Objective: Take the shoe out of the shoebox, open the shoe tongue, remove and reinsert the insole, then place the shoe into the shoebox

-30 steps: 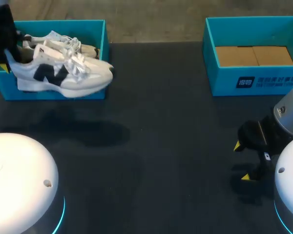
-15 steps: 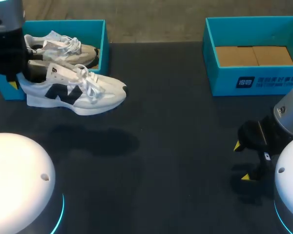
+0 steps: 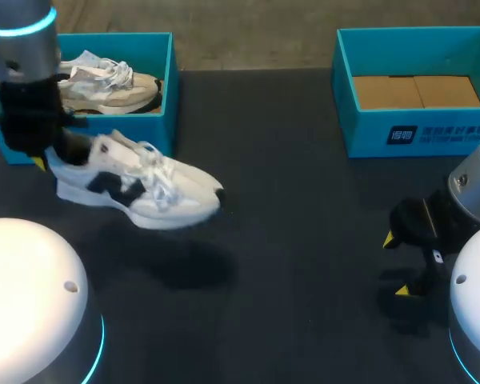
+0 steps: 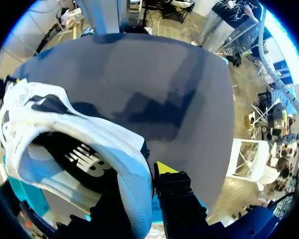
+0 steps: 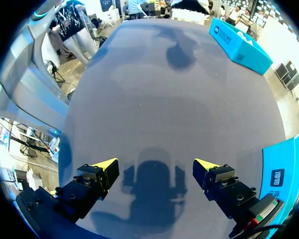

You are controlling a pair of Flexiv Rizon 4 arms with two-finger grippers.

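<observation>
Two teal boxes sit at the far corners of the dark tabletop.

Far left: the left shoebox is open. A second shoe, beige and white, lies inside with its toe toward the middle.

Just in front of that box, the left hand is clamped on the heel of the shoe, which is white with a dark side mark and loose laces. The shoe is outside the box and held clear of the surface, with its shadow on the tabletop below. The heel is at the hand and the toe points right, dipped a little.

In the left wrist view, the left hand grips the heel wall of the shoe. One yellow-tipped finger is pressed on the outside of the heel. The other finger is hidden behind the collar. The shoe's opening faces the camera.

Far right: the right shoebox is open, with brown cardboard on its floor.

Near right edge: the right hand is low over the tabletop, well apart from the shoe. In the right wrist view, the right hand has its fingers spread wide and holds nothing. Its shadow falls on the surface beneath, and the wall of the right shoebox is beside it.
</observation>
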